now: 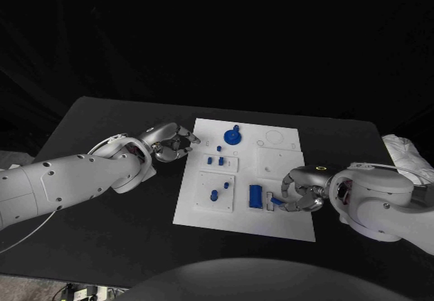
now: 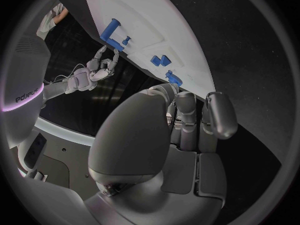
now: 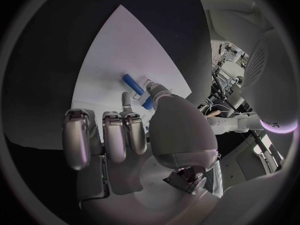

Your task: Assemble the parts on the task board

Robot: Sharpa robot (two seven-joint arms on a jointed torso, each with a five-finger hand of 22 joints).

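right hand [image 1: 301, 191] pinches a small blue part [image 1: 278, 202] in its fingers [image 3: 127, 102], well above the task board [image 1: 282, 223], beside the long blue block [image 1: 255, 196] and an empty slot [image 1: 269, 198]. left hand [image 1: 171, 142] curled in, holding nothing, over the counter [image 1: 100, 119] just off the board's edge. likely step: seating the part. line it up square over the slot, lower slowly, press straight down, don't nudge the block.

The scene is dim, with a dark room behind the black table [image 1: 108, 207]. Light from above makes the white task board [image 1: 244, 213] the brightest area. Both wrist views bend the board's straight edges into curves, inside dark circular frames.
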